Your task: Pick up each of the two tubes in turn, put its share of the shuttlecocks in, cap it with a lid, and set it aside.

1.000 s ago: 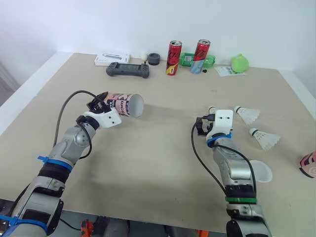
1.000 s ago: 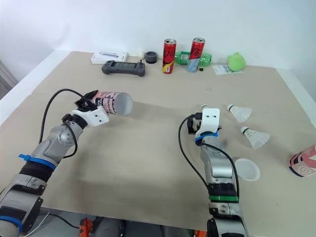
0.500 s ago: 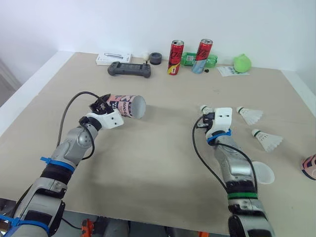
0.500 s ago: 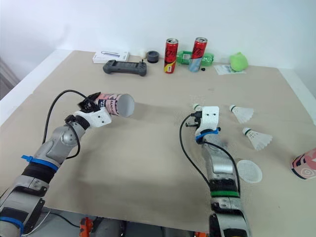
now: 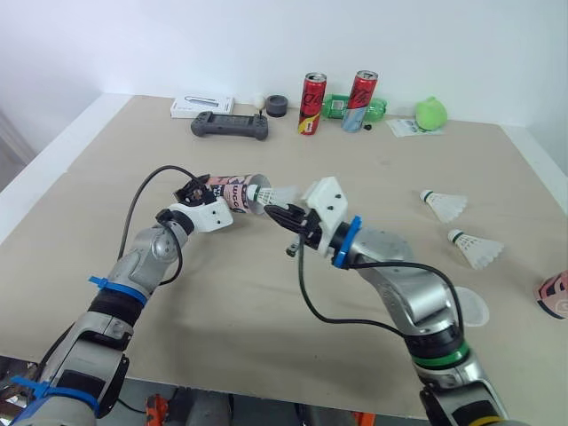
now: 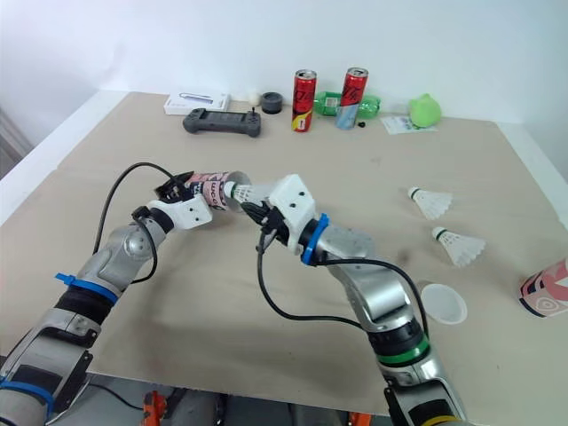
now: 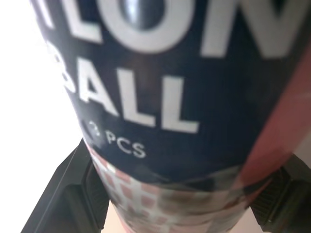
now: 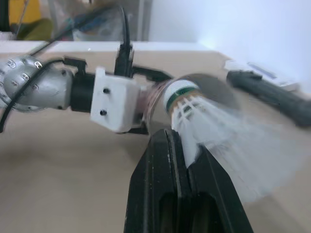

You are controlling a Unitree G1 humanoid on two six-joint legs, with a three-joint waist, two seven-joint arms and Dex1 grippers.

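At the mouth of the tube (image 5: 229, 190) clamped in my left gripper (image 5: 190, 189), my right gripper (image 5: 286, 216) pinches a shuttlecock (image 5: 272, 194); next I must slide it straight in.

The right hand (image 5: 284, 213) swings clear across the worktop (image 5: 266, 302), away from the loose shuttlecocks (image 5: 444, 205). It now sits at the open mouth of the tube (image 5: 228, 191), pinching a shuttlecock (image 5: 272, 194) with its cork at the rim. The left hand (image 5: 195, 190) brings the tube a little inward to meet it.
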